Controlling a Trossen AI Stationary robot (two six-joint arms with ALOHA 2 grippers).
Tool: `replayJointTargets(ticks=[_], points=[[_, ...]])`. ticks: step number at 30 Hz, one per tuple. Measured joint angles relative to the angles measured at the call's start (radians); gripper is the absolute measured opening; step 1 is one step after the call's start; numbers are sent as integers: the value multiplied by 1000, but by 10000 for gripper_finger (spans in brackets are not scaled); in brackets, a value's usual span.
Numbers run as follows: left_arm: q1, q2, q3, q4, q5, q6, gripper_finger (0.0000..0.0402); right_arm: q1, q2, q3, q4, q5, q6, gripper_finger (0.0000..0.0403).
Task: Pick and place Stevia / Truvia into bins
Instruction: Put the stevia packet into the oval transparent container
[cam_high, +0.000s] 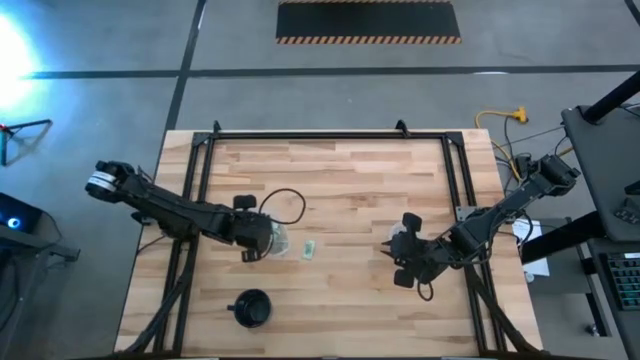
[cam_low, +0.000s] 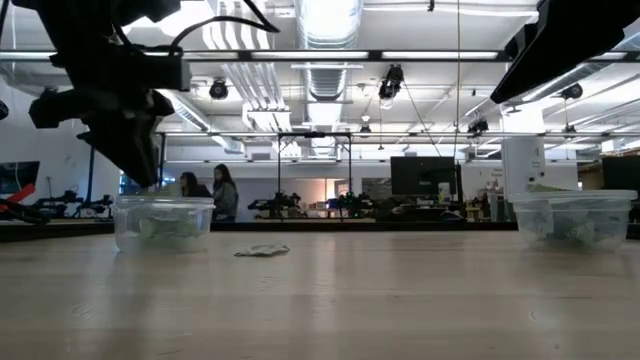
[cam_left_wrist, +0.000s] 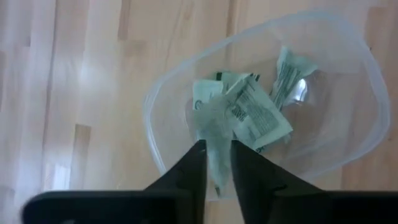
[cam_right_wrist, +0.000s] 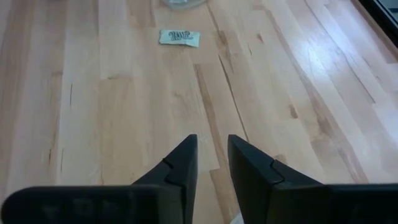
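Step in hand: deposit at the left bin. Left gripper (cam_left_wrist: 216, 147) poised directly above the left clear cup (cam_left_wrist: 348, 134), with one packet (cam_left_wrist: 217, 163) at its tip, over the cup's opening; impossible to tell whether gripped or let go. Several Stevia / Truvia packets (cam_left_wrist: 258, 115) already lying inside that cup. Right gripper (cam_right_wrist: 212, 144) well up over bare wood at the right side of the table (cam_high: 350, 170), jaws a narrow gap apart and empty, aimed toward the single loose packet (cam_right_wrist: 179, 37) lying flat on the table between the two arms, just beside the left cup. Second clear cup (cam_low: 572, 216) at the right, also holding packets. Black cup (cam_high: 252, 307) near the front edge: not a bin, to be ignored. Next move, as judged: confirm the drop into the left cup, then lift clear without catching the rim. Thereafter, bring one gripper down squarely over the loose packet; expect a thin, flat pick calling for fingertips pressed close to the wood.
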Motion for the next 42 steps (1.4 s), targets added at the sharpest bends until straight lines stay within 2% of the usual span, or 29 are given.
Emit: replayJointTargets(ticks=[6,10,15,19,27,35,42], points=[[8,13,7,10,-53,6,113,0,0,0,1,0,0,78],[7,4,47,43,-51,16,132,0,0,0,1,0,0,81],[7,-2,62,255,51,162,134,0,0,0,-1,0,-7,78],[7,47,75,360,97,247,134,0,0,0,-1,0,-8,73],[7,253,207,381,105,310,134,0,0,0,-1,0,-19,74],[16,428,339,321,113,385,135,0,0,0,0,0,-19,73],[53,490,394,313,240,406,135,0,0,-2,-1,0,-22,69]])
